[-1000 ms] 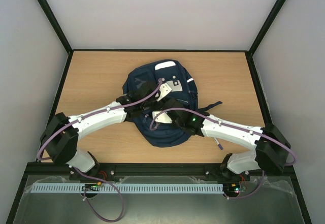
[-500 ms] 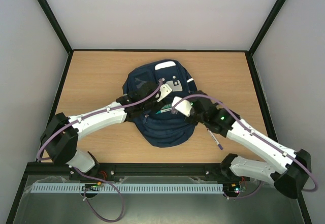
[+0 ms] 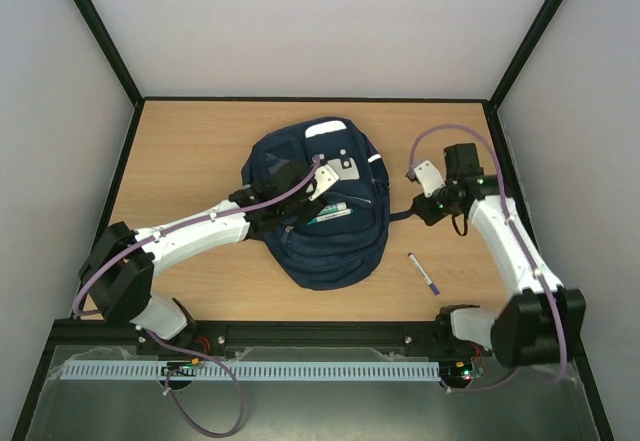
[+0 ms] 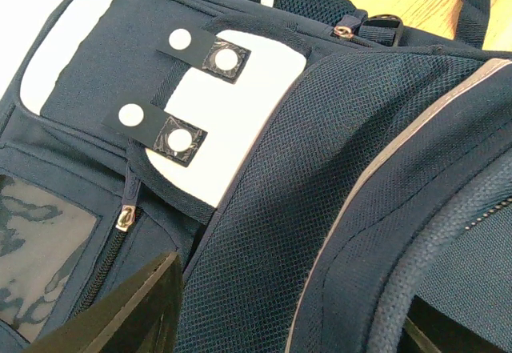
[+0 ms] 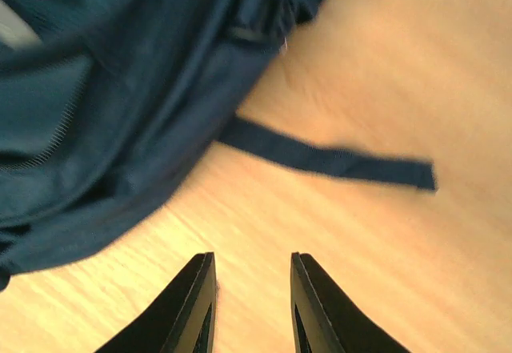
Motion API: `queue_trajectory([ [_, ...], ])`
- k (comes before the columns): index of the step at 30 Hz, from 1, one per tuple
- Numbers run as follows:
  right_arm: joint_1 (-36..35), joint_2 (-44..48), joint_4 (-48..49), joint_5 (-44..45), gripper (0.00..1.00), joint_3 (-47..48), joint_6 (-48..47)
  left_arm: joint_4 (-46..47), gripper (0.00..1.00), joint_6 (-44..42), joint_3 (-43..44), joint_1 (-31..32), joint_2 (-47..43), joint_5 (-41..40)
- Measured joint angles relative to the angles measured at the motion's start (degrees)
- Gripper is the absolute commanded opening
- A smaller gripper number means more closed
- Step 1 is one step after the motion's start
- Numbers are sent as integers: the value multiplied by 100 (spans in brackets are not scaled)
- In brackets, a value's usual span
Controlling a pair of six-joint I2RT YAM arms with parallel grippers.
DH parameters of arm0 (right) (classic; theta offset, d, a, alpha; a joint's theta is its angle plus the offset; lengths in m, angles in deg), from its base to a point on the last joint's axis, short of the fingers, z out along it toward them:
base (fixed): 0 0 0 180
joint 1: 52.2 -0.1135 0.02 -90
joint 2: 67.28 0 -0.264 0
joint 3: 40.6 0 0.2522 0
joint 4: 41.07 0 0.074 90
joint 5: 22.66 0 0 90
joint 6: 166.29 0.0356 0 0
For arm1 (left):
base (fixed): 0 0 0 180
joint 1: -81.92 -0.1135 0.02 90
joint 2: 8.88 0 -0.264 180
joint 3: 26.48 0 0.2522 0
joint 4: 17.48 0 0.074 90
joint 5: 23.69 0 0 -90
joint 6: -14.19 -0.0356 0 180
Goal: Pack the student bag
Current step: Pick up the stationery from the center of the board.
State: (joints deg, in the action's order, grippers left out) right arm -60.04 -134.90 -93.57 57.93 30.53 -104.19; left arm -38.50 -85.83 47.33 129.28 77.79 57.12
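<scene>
The navy-blue student bag (image 3: 325, 246) lies flat in the middle of the table, its grey-white buckle patch (image 4: 240, 121) facing up. A teal-and-white pen (image 3: 329, 212) lies in an opening on its front. My left gripper (image 3: 300, 206) rests on the bag's left side. In the left wrist view (image 4: 292, 285) its jaws stand wide apart with mesh fabric between them. My right gripper (image 3: 428, 209) is open and empty, low over bare wood to the right of the bag (image 5: 120, 113), next to a loose dark strap (image 5: 328, 161). The right wrist view shows it empty too (image 5: 251, 258).
A purple-capped pen (image 3: 423, 273) lies on the wood at the bag's lower right. The table (image 3: 190, 141) is enclosed by black frame rails and white walls on its left, right and far sides.
My right arm has swung off the bag's front to the right and now hovers beside the strap. The teal pen stays in the bag. The left arm has not moved.
</scene>
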Motion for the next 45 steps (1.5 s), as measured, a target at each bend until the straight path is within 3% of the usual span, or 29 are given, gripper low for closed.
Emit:
queue_trajectory([
  [5, 916, -769, -826, -470, 31, 155, 15, -2, 57, 0, 0, 0, 0, 0],
  [11, 1078, -1145, -1534, -599, 41, 208, -59, -4, 57, -2, 0, 13, 0, -2],
  [19, 975, -612, -1574, -17, 49, -765, -498, -68, 57, -2, 26, 24, 0, 17],
  [30, 920, 111, -1550, 1316, 68, -1716, -667, -177, 58, -2, 103, 26, 4, 72],
  [37, 920, 79, -1541, 1486, 72, -2000, -717, -212, 58, -2, 107, 26, 7, 81],
  [45, 544, -31, -1532, 1193, 65, -2048, -1021, -256, 58, -2, 190, 31, 85, 85],
])
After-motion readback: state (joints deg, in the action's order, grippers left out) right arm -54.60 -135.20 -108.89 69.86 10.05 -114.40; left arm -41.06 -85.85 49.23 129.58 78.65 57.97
